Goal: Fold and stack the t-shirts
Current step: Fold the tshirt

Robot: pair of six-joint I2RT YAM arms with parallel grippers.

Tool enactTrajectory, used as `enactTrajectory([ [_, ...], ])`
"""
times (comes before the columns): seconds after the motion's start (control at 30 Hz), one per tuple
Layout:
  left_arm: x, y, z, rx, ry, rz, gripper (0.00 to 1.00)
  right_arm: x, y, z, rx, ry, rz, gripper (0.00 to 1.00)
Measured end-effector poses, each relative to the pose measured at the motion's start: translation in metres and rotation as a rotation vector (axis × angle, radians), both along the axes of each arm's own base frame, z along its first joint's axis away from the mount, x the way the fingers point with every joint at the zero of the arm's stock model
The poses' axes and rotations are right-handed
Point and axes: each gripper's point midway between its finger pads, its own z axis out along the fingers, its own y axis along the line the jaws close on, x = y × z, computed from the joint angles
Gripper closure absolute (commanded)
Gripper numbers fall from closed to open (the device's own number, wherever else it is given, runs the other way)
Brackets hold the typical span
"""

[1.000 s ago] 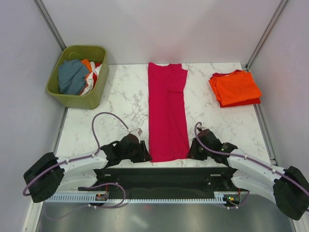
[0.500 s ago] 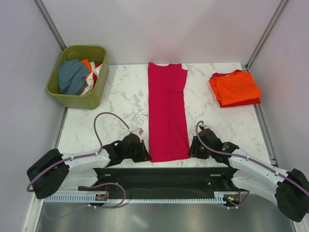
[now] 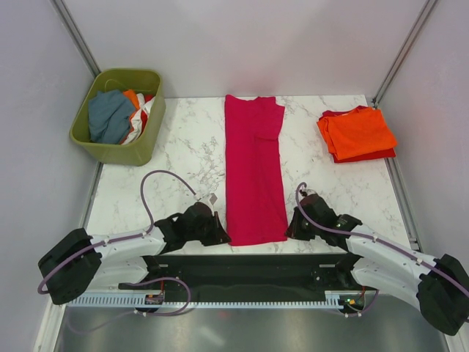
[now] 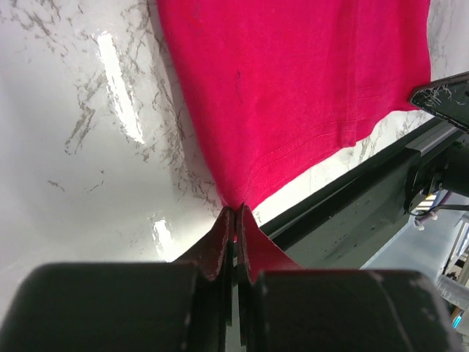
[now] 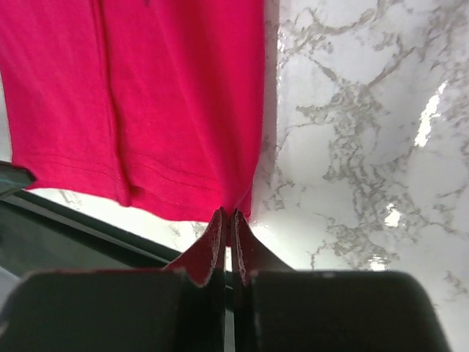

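Note:
A magenta-pink t-shirt (image 3: 253, 169) lies as a long narrow folded strip down the middle of the marble table, its hem at the near edge. My left gripper (image 3: 223, 236) is shut on the shirt's near left corner (image 4: 234, 198). My right gripper (image 3: 289, 232) is shut on the near right corner (image 5: 231, 205). The cloth (image 4: 293, 81) (image 5: 168, 95) fills only some of the upper part of both wrist views. A folded orange t-shirt (image 3: 359, 130) lies on a folded red one (image 3: 363, 155) at the back right.
An olive-green plastic basket (image 3: 146, 143) stands at the back left, holding a blue-grey, an orange and a white-red cloth. The black frame rail (image 3: 249, 265) runs just below the table's near edge. Grey walls close in both sides.
Both grippers have shifted very slightly at the shirt's near corners. The hem has barely moved.

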Motion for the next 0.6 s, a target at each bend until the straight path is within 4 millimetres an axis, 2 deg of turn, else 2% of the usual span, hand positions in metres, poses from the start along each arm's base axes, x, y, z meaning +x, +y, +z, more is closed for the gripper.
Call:
enactTrajectory([
  [0.23,0.001,0.0,0.014,-0.034,-0.019,0.001,0.98,-0.002,0.01,0.014,0.07,-0.023,0.029,1.0],
  [0.37,0.018,0.002,0.032,-0.062,-0.026,0.043,0.98,0.004,0.011,0.025,0.072,-0.043,0.026,1.0],
  [0.5,0.051,0.007,0.06,-0.112,-0.055,0.103,0.98,0.028,0.021,0.055,0.064,-0.106,0.011,1.0],
  [0.6,0.078,0.011,0.083,-0.139,-0.09,0.143,0.98,0.057,0.029,0.081,0.045,-0.17,-0.014,1.0],
])
